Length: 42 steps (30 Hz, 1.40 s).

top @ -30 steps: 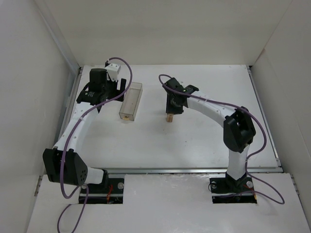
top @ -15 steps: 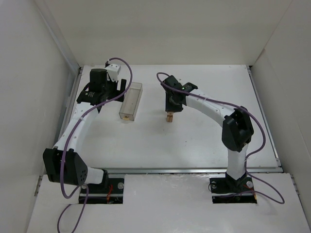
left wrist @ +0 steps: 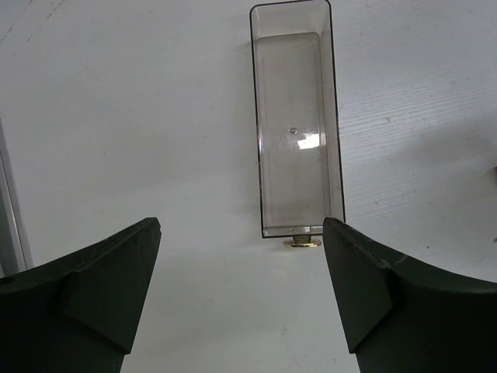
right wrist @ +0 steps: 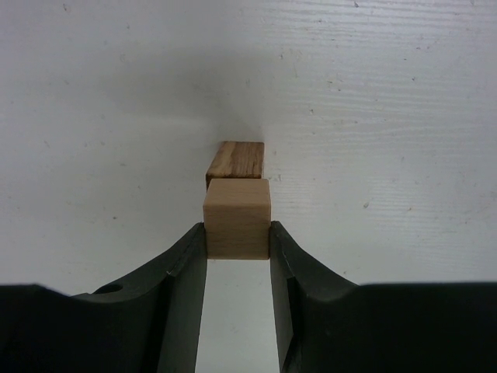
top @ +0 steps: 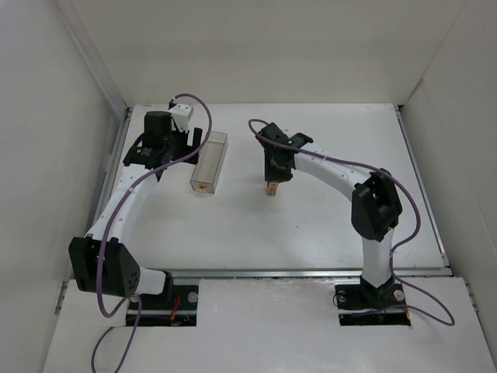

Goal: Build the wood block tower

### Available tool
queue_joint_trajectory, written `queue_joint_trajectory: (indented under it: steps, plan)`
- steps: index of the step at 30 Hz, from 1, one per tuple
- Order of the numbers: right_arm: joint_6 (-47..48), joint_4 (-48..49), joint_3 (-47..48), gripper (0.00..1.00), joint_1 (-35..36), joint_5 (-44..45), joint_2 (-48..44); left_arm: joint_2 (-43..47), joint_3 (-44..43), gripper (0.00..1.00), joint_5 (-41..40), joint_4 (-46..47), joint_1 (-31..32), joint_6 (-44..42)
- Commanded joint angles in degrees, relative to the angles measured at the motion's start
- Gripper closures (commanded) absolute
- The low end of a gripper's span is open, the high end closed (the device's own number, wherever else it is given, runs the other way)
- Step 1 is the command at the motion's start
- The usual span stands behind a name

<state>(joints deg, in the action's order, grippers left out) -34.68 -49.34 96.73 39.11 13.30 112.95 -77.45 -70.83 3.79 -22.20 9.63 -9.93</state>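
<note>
Two dark fingers of the right tool (right wrist: 238, 241) press both sides of a light tan wood cube (right wrist: 237, 216). Directly behind it, a darker grained wood block (right wrist: 237, 161) sits on the white desk (right wrist: 388, 116).

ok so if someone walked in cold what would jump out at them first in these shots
In the middle of the table, the right gripper is shut on a light wood block poised over a darker block; whether the two touch is unclear. Next comes the long clear box lying to their left, with the open left gripper close by.
</note>
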Motion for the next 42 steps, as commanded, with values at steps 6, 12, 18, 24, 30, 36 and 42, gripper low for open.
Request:
queue_joint_trajectory:
  steps: [6, 12, 18, 24, 30, 36, 42]
  plan:
    - [0.5, -1.3, 4.3, 0.95, 1.4, 1.1, 1.0, 1.2, 0.3, 0.17, -0.2, 2.0, 0.0, 0.9]
    - [1.0, -1.8, 4.3, 0.95, 1.4, 1.6, 1.0, 1.2, 0.8, 0.16, -0.2, 2.0, 0.0, 0.9]
    - [2.9, -2.3, 4.3, 0.95, 1.4, 2.2, 1.5, 1.2, 0.8, 0.16, -0.2, 2.0, 0.0, 0.9]
    - [5.8, -2.9, 6.0, 0.92, 1.4, 3.4, 1.0, 0.6, 0.8, 0.16, 0.3, 2.0, 0.0, 0.9]
    - [6.4, -2.7, 6.1, 0.92, 1.4, 0.4, 1.5, 0.6, 0.8, 0.16, 0.3, 2.0, 0.0, 0.9]
    - [5.8, -2.2, 5.0, 0.92, 1.4, 0.4, 1.5, 0.6, 0.8, 0.16, 0.3, 2.0, 0.0, 0.9]
    - [5.8, -2.2, 5.0, 0.92, 1.4, 0.4, 2.1, 0.6, 0.8, 0.16, 0.3, 2.0, 0.0, 0.9]
